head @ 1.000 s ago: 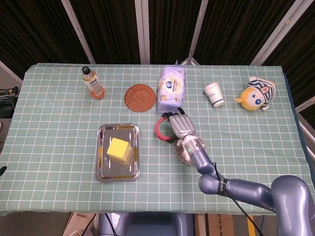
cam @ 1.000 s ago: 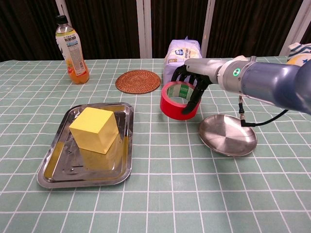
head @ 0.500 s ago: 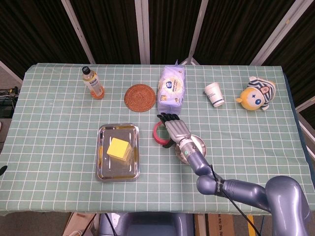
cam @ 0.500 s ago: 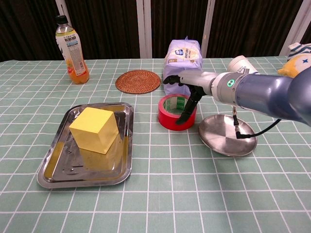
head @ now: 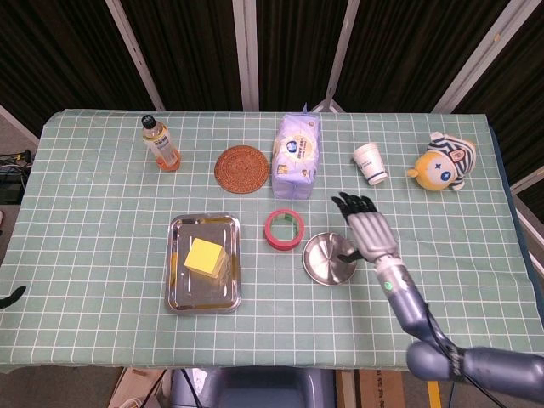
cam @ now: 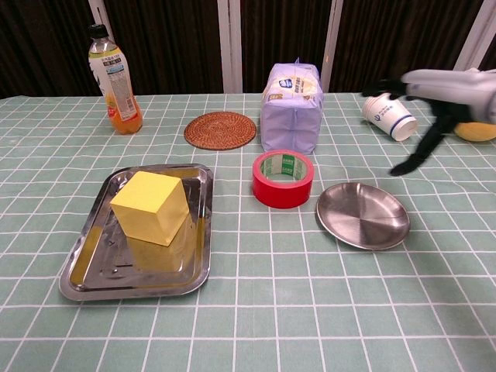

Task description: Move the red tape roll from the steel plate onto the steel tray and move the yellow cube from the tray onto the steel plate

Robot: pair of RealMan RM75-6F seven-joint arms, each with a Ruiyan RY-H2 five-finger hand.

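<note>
- Black fingers (head: 350, 202) of the right hand (head: 367, 228) are spread apart and hold nothing; the hand hangs over the desk (head: 102, 229) just right of the steel plate (head: 330, 259).
- A second ago this hand gripped the red tape roll (head: 284, 229) above the desk; it has since let go and drawn back to the right, blurred with motion in the chest view.
- The red tape roll now lies flat on the green checked cloth, just beside the plate's left edge, between it and the steel tray (head: 203, 263). It is off the plate but not on the tray.
- The plate is bare, so it looks ready to take the cube.
- The yellow cube (head: 205, 256) sits in the tray, untouched.
- Judgement: the roll has only gone halfway; it may be a handover spot for the left hand, which just shows at the head view's left edge. The roll must be picked up again and carried left.
</note>
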